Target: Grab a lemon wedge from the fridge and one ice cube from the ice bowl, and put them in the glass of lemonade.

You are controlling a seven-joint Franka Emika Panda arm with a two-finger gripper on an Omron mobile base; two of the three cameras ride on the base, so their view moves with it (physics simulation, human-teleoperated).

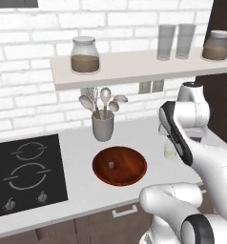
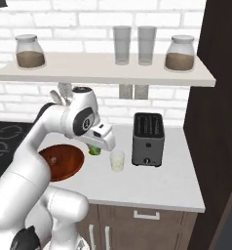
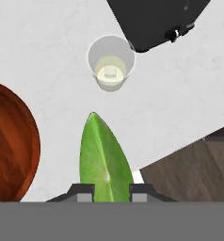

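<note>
left base view: the ice bowl (image 1: 119, 166) sits on the white counter (image 1: 77, 152) in front of the grey utensil cup (image 1: 102, 126), and one pale ice cube (image 1: 110, 165) lies inside the bowl, near its middle. the glass of lemonade (image 1: 169, 150) stands to the right of the bowl, partly hidden behind the white arm.

right base view: the gripper (image 2: 95, 148) hangs over the counter between the ice bowl and the glass of lemonade, with a bit of the green lemon wedge (image 2: 94, 150) showing under it. the glass stands just beside the black toaster (image 2: 148, 139), on the toaster's bowl side, apart from it.

hand view: the two finger tips are clenched on the lemon wedge, which sticks out beyond them as a long green leaf-like shape above the counter. the glass lies further out past the wedge's tip, with the toaster's corner right next to it; the bowl's rim is off to one side of the wedge.
</note>
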